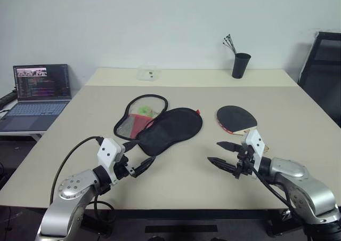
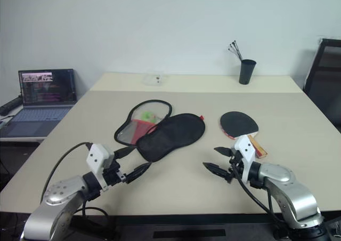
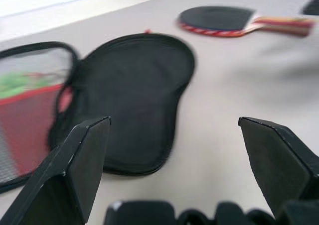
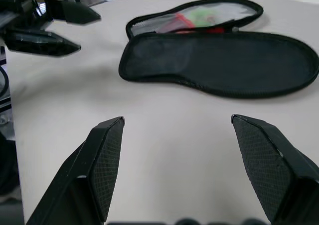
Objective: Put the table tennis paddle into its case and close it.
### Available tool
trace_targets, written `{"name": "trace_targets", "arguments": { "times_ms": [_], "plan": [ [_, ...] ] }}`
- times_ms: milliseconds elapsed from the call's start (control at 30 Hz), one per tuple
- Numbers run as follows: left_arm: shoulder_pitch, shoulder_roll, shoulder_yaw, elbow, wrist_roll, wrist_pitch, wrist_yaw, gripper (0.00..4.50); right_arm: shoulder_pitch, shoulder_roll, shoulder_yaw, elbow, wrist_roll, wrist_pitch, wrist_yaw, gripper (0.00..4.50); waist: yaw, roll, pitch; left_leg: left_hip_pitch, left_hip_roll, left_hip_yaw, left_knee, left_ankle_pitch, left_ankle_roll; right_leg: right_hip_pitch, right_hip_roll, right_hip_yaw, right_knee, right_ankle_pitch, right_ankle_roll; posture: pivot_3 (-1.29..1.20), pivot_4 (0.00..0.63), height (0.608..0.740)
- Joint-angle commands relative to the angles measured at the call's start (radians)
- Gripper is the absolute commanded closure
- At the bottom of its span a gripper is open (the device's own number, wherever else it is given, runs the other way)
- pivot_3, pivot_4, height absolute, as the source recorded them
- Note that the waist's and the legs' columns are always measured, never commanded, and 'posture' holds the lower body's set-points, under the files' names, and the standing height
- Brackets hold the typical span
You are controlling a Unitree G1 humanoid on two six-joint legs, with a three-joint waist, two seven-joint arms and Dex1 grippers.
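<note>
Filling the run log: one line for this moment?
case: unzipped, flat | table tennis paddle: on table, outside case | left gripper: open, empty | right gripper: open, empty

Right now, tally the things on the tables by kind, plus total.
Paddle: 1, the table tennis paddle
Case: 1, the case, lying open
Cup: 1, black cup holding thin sticks
Clear container: 1, small clear box at the far edge
Laptop: 1, open laptop on the side table
Total: 5
</note>
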Motion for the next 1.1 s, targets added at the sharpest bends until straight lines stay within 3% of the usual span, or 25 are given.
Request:
{"name": "trace_targets", "arguments": {
  "times_ms": [33, 233, 400, 733, 1100],
  "plan": [
    [-0.036, 0.046, 0.042, 0.02, -0.036, -0.011, -0.051, 0.0, -0.002, 0.01, 0.004, -0.041, 0.007, -0.007, -0.02, 0.75, 0.001, 0.0, 0.0, 0.0, 0.0, 0.0, 0.0, 0.0, 0.0, 0.0, 0.0, 0.0, 0.0, 0.0, 0.0, 0.0, 0.15, 0.74],
    [-0.077, 0.082, 0.019, 0.081, -0.06, 0.031, -0.108, 0.0, -0.027, 0.013, 0.016, -0.052, 0.021, -0.014, -0.009, 0.75, 0.0, 0.0, 0.0, 0.0, 0.0, 0.0, -0.001, 0.0, 0.0, 0.0, 0.0, 0.001, 0.0, 0.0, 0.0, 0.0, 0.15, 0.74],
    [-0.184, 0.084, -0.045, 0.21, 0.003, -0.014, -0.156, 0.0, -0.018, -0.023, -0.035, -0.051, 0.031, -0.03, 0.008, 0.75, 0.007, 0.0, 0.0, 0.0, -0.001, 0.001, 0.0, 0.0, 0.0, 0.0, 0.0, 0.0, 0.0, 0.0, 0.0, 0.0, 0.15, 0.74],
    [-0.391, 0.029, -0.205, 0.553, 0.137, -0.231, -0.302, 0.0, -0.008, -0.002, -0.02, -0.067, 0.017, -0.043, -0.034, 0.75, 0.007, -0.001, -0.001, -0.001, -0.001, 0.003, 0.0, -0.001, 0.001, 0.0, 0.001, 0.001, -0.001, 0.0, 0.0, 0.0, 0.15, 0.74],
    [-0.464, -0.008, -0.287, 0.741, 0.254, -0.373, -0.341, 0.0, 0.005, 0.003, -0.018, -0.081, 0.014, -0.042, -0.054, 0.75, 0.008, -0.001, -0.001, -0.001, -0.001, 0.003, 0.0, -0.001, 0.001, 0.0, 0.001, 0.001, 0.0, 0.0, 0.0, 0.0, 0.15, 0.74]
  ]
}}
